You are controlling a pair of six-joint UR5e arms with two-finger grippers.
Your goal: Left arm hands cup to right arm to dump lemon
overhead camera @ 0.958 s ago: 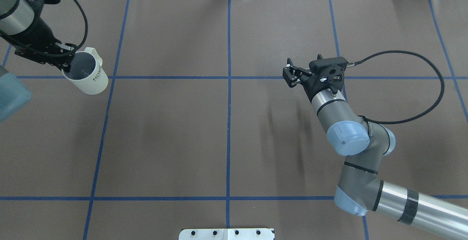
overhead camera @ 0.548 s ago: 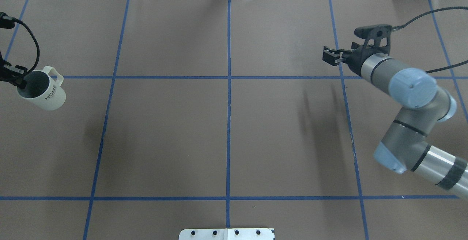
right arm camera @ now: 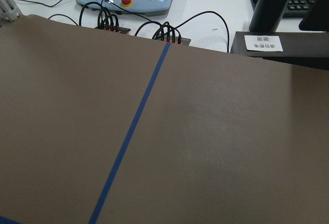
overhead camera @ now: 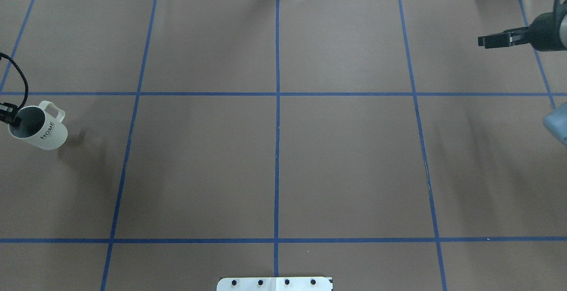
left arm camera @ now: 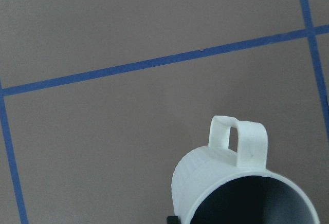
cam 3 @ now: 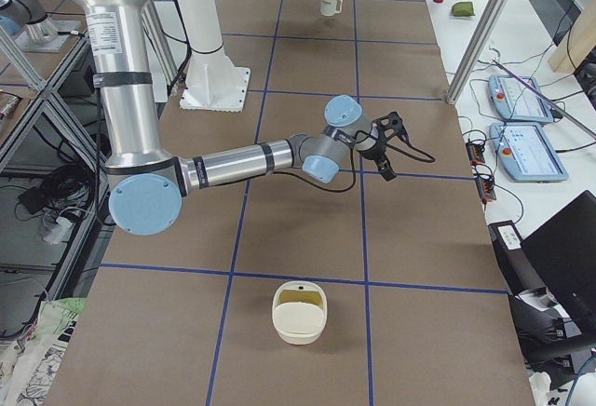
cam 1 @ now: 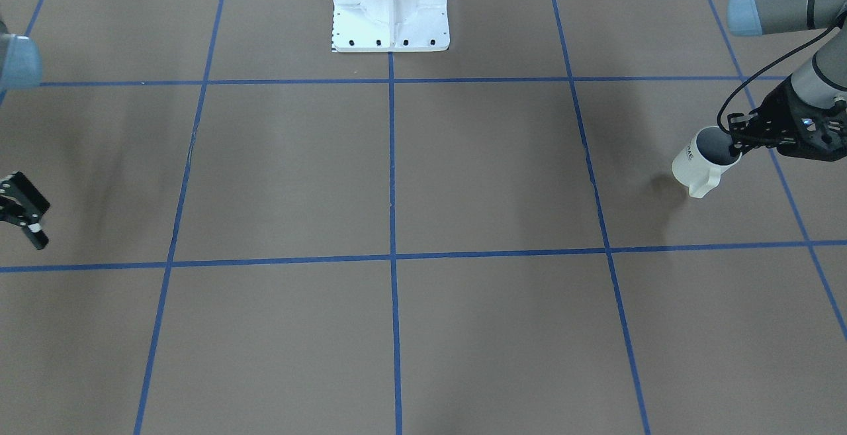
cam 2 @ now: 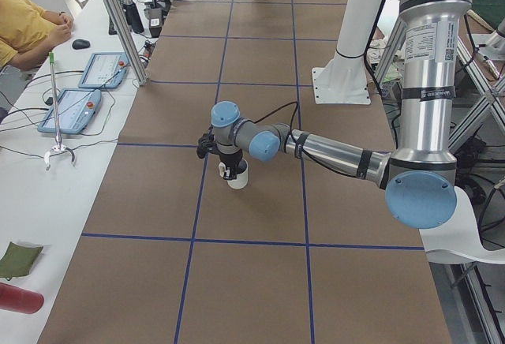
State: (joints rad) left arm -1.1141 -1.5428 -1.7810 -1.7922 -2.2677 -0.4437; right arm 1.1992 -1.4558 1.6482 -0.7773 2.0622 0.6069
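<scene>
- The cup, a white mug lettered HOME, hangs tilted from the left gripper, which pinches its rim with one finger inside, far out to the robot's left of the white robot base
- The right gripper hovers well out on the base's opposite side, holding nothing; its fingers are spread
- Judging by the bare cup being lowered, the handover is done, and the dumping too
- No lemon shows: the cup's grey inside looks bare in the overhead and left wrist views, though its bottom is partly hidden
- The exterior right view shows a cream tub with a yellowish inside on the tabletop, beyond the right gripper from the base; its contents are too small to tell
</scene>
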